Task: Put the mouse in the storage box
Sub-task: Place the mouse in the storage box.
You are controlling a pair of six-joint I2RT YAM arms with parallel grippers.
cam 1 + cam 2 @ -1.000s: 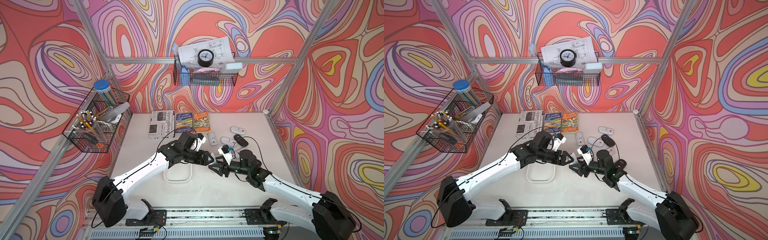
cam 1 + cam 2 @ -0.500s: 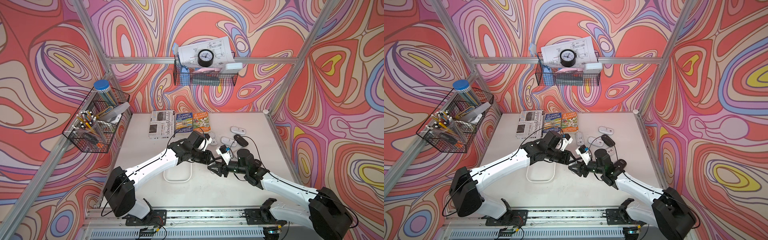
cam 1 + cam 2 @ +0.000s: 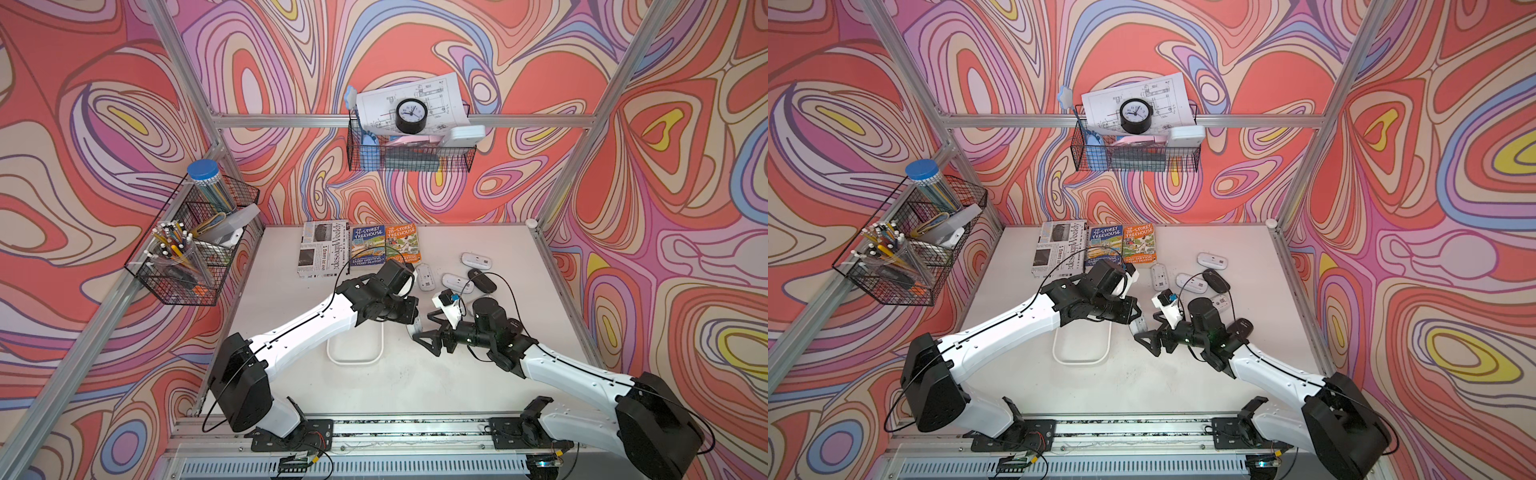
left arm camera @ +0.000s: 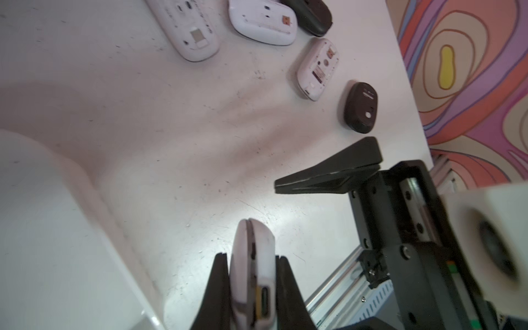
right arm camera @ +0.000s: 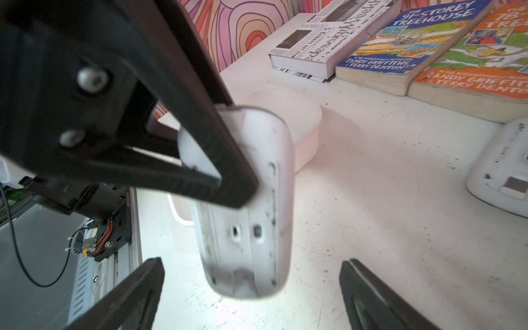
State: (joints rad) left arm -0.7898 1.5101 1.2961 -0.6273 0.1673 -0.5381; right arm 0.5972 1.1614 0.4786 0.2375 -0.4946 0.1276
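Left wrist camera looks down the left gripper [image 4: 252, 256], whose two black fingers are clamped on the flat sides of the white mouse [image 4: 257, 237], held on edge with a slot-shaped port facing the lens. From the right wrist the same mouse shows its scuffed underside, and the right gripper [image 5: 251, 261] has its fingers [image 5: 128, 294] spread wide on either side of it, touching nothing. In both top views the mouse sits at the middle of the frame between the two grippers, over the white table [image 3: 415, 395] and outside the storage box [image 3: 353, 362], which lies just left of it and partly under the left arm. Beyond, right of centre, lie white spare mice [image 3: 424, 276] turned bottom-up, their labels too small to read, and a black spare mouse [image 3: 482, 280]. Farther back, three books lie in a row: a newspaper-style book [image 3: 324, 249] reading "designWeekly", a blue book [image 3: 368, 246] titled "THE 91-STOREY TREEHOUSE" and an orange book [image 3: 401, 243] titled "78-STOREY TREEHOUSE", both crediting Andy Griffiths and Terry Denton. High on the back wall, upper centre, a wire basket [image 3: 411, 156] carries a clock [image 3: 411, 116] and a technical drawing.
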